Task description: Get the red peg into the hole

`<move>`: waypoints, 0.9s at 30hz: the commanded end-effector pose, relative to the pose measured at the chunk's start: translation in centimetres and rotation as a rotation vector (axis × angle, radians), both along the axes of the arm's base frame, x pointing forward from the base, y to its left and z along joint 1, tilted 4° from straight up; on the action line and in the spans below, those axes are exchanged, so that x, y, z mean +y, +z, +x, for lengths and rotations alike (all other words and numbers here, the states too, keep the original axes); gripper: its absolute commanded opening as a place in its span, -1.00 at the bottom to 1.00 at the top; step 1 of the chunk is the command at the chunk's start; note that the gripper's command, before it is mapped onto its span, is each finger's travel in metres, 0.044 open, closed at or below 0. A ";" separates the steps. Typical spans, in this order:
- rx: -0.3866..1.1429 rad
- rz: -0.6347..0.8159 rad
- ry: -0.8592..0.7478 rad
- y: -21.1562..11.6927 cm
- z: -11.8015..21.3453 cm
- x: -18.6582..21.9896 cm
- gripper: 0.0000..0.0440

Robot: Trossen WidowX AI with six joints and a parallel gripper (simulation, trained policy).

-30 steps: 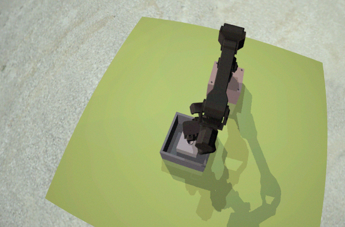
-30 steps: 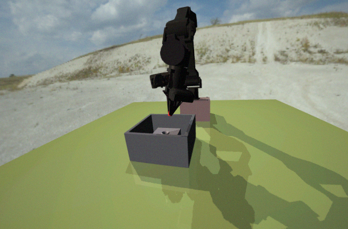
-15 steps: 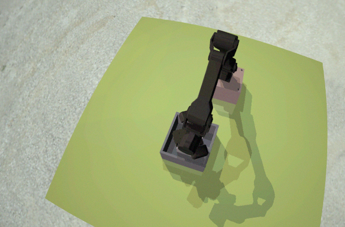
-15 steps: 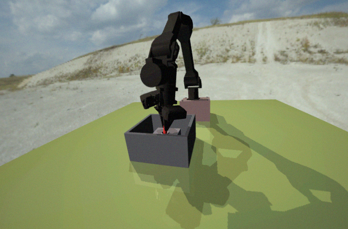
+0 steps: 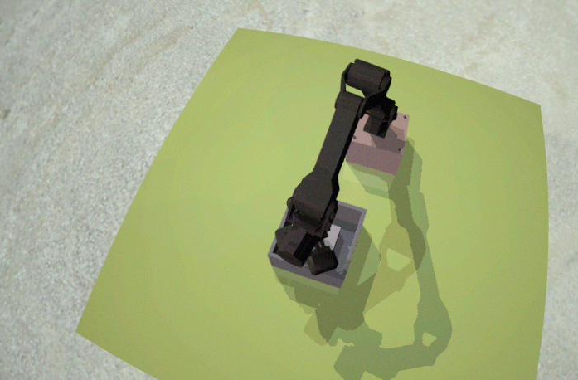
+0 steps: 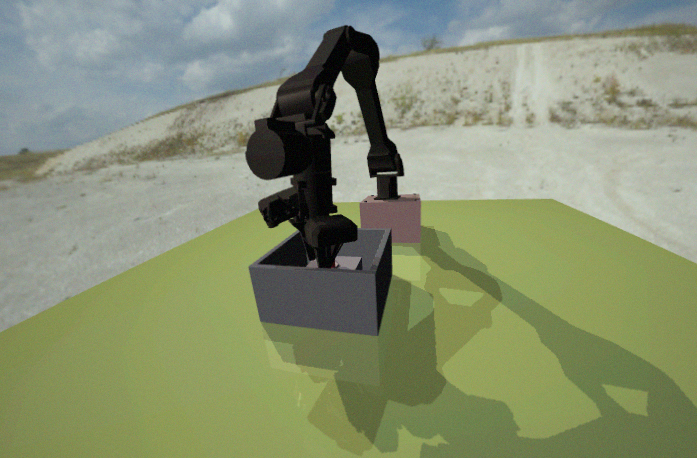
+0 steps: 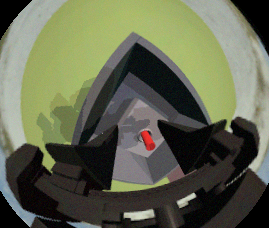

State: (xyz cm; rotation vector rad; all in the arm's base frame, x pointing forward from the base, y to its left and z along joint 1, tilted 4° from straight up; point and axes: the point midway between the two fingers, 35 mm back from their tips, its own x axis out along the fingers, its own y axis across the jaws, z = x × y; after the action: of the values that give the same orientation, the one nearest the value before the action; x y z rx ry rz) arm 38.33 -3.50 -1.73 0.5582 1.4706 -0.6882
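The dark grey open box [image 5: 304, 271] [image 6: 313, 297] [image 7: 154, 65] stands on the mat. The pale plate [image 5: 332, 235] [image 6: 351, 262] [image 7: 146, 111] lies at its bottom. The red peg [image 6: 333, 265] [image 7: 148, 142] has its lower end in the plate's hole, with a short part showing above it in the wrist view. How deep it sits is hard to tell. My gripper [image 6: 323, 263] [image 7: 138, 125] is down inside the box and open, with a finger on each side of the peg and gaps between. In the top view the arm hides the peg and fingertips.
The pink base block [image 5: 373, 158] [image 6: 390, 221] stands behind the box, with the arm rising from it and reaching over the box's back. The box walls surround the fingers. The yellow-green mat [image 5: 186, 202] [image 6: 143, 378] carries the arm's shadows.
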 end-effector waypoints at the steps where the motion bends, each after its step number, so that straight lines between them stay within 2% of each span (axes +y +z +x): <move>1: -0.008 0.034 -0.001 0.3 1.3 -0.2 0.69; 6: -0.036 0.075 -0.002 0.8 3.2 -0.2 1.00; 16: -0.143 0.144 0.013 2.7 7.4 0.3 1.00; 27: -0.146 0.145 0.014 2.7 7.5 0.4 1.00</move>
State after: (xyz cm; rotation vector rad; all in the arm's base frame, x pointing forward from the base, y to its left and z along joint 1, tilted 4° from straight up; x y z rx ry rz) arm 39.92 -4.19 -0.58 0.6371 1.6058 -0.6369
